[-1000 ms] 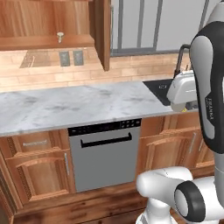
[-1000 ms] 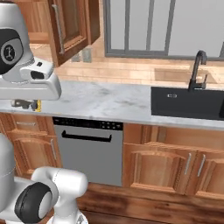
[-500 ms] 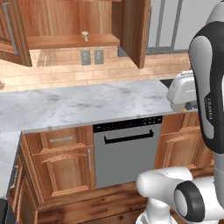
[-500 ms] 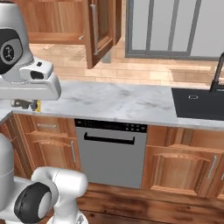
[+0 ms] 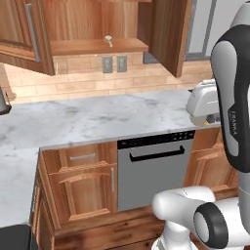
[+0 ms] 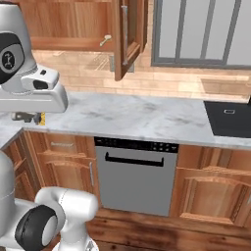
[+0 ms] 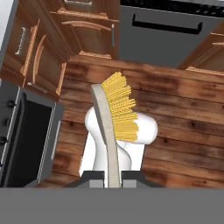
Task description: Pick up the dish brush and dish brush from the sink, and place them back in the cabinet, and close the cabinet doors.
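Marble counter, steel dishwasher, wooden floor, grey window.

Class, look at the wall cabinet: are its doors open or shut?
Open. Both cabinet doors swing outward, exposing the shelf with a dish brush on it.
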Controlling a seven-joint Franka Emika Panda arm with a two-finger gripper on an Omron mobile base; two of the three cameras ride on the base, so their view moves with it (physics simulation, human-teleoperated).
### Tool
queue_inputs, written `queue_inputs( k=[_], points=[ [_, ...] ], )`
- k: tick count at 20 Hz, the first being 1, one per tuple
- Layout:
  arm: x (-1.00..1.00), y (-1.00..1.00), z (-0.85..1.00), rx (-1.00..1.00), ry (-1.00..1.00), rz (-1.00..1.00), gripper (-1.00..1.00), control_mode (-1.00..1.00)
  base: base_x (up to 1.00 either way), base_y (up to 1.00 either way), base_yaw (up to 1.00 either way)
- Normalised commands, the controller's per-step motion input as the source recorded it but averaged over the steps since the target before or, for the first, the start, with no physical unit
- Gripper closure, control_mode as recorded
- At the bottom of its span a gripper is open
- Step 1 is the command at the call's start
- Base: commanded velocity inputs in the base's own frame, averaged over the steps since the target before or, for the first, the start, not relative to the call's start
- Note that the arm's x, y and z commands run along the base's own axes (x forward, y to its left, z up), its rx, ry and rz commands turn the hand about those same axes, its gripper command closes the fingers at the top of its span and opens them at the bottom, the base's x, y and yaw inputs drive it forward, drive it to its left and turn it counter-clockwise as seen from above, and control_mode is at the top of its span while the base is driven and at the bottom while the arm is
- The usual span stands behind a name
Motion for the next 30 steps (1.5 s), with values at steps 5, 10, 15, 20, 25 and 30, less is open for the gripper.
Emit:
queue_inputs(
  k=[5,10,15,20,25,30],
  points=[
    [0.0,0.0,0.0,0.0,0.0,0.0,1.0,1.0,0.46,0.31,0.0],
    [0.0,0.0,0.0,0.0,0.0,0.0,1.0,1.0,0.31,0.42,0.0],
    [0.0,0.0,0.0,0.0,0.0,0.0,1.0,1.0,0.38,0.42,-0.01],
    [0.0,0.0,0.0,0.0,0.0,0.0,1.0,1.0,0.45,0.27,-0.01],
    [0.0,0.0,0.0,0.0,0.0,0.0,1.0,1.0,0.53,0.01,0.0],
    [0.0,0.0,0.0,0.0,0.0,0.0,1.0,1.0,0.62,0.02,0.0]
  ],
)
